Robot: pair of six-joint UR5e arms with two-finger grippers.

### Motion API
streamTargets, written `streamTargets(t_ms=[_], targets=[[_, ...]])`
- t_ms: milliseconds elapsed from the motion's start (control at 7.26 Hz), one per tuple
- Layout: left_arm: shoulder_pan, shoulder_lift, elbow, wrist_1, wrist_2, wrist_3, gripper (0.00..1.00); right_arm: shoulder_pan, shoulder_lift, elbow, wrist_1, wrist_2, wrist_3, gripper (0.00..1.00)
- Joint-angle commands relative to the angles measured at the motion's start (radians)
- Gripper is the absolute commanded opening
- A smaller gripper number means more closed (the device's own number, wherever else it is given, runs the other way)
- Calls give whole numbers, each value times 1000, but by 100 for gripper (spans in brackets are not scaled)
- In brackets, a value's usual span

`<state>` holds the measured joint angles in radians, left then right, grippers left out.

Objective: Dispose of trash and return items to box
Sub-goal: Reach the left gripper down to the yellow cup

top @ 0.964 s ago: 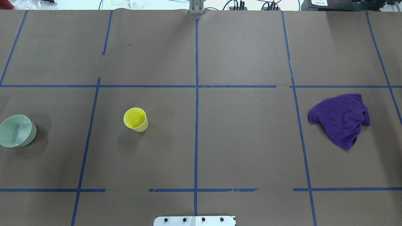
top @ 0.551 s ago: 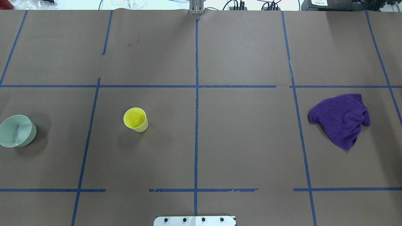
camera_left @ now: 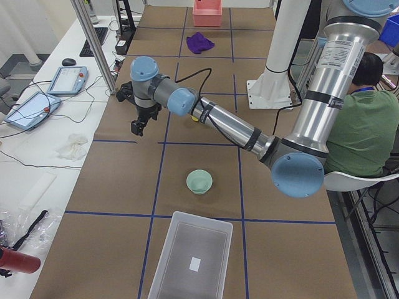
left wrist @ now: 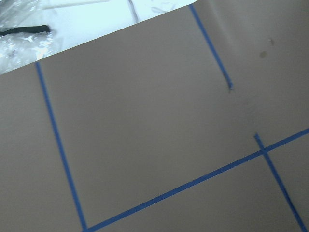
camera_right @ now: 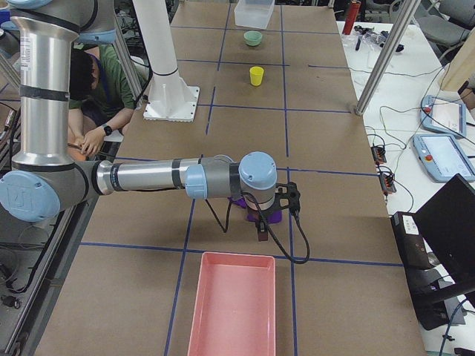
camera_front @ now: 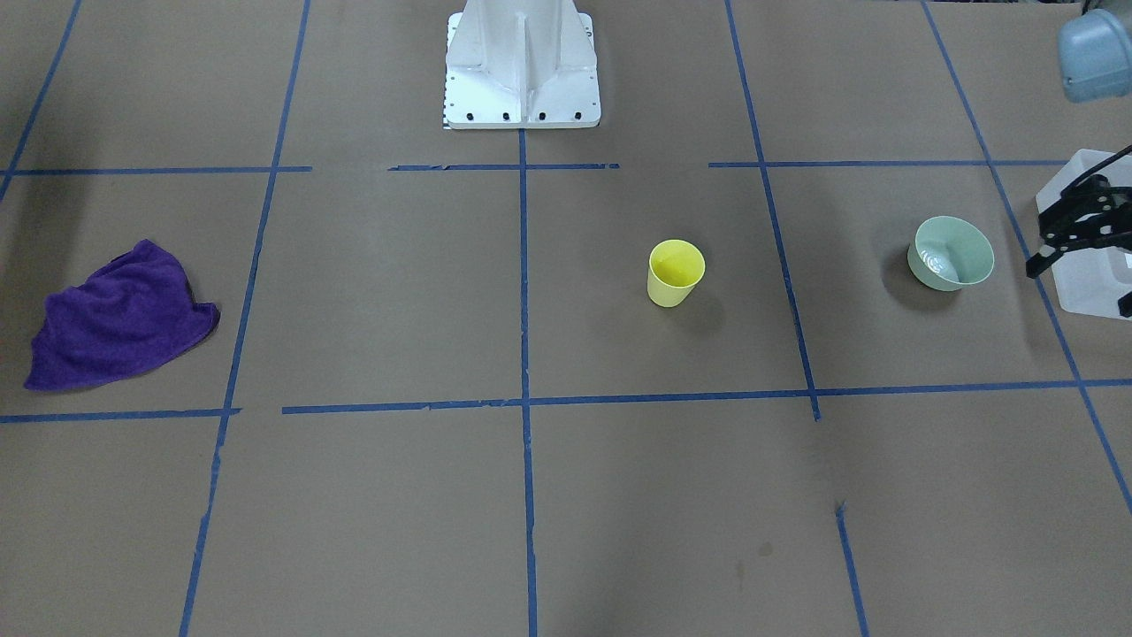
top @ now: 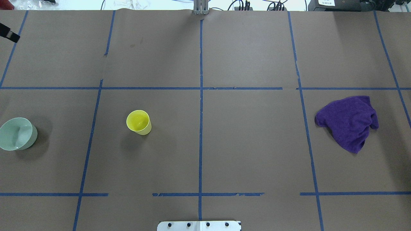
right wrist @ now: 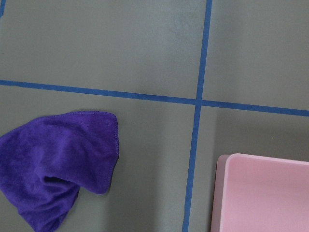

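Observation:
The yellow cup stands upright left of the table's middle; it also shows in the front-facing view. The pale green bowl stands upright at the left edge. The frosted box lies beyond the bowl at the table's left end. My left gripper hangs open and empty in the air near the table's far left; one black finger shows in the overhead view. My right gripper hovers over the purple cloth; it is open.
A pink tray lies at the table's right end past the cloth, and shows in the right wrist view. The robot's white base stands at the near middle edge. Cables and devices lie along the far edge.
A black finger of the left gripper has come into the overhead view at its upper left edge. The cup, bowl and cloth have not moved.

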<state>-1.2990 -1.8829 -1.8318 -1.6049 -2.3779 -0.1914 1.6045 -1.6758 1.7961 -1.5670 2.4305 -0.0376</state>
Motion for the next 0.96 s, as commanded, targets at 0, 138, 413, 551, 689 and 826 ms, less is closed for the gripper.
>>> streamTargets(t_ms=[0,138,413,551,689,826], targets=[[192,-16,-137,-17,175,-367,100,-1,7,0,1,5,2,100],[310,-16,-199,-17,278,-551,100,-1,8,-4,1,-2,7,100],[505,-22,-215,-17,429,-806,100,-1,-2,-18,2,-4,33,100],[583,-27,-198,-17,512,-898,100,-1,1,-18,4,-2,32,100],[627,-27,-164,-17,523,-955,100,-1,-1,-15,4,-1,35,100],[665,-28,-149,-17,532,-986,100,-3,2,-17,2,-2,35,100]])
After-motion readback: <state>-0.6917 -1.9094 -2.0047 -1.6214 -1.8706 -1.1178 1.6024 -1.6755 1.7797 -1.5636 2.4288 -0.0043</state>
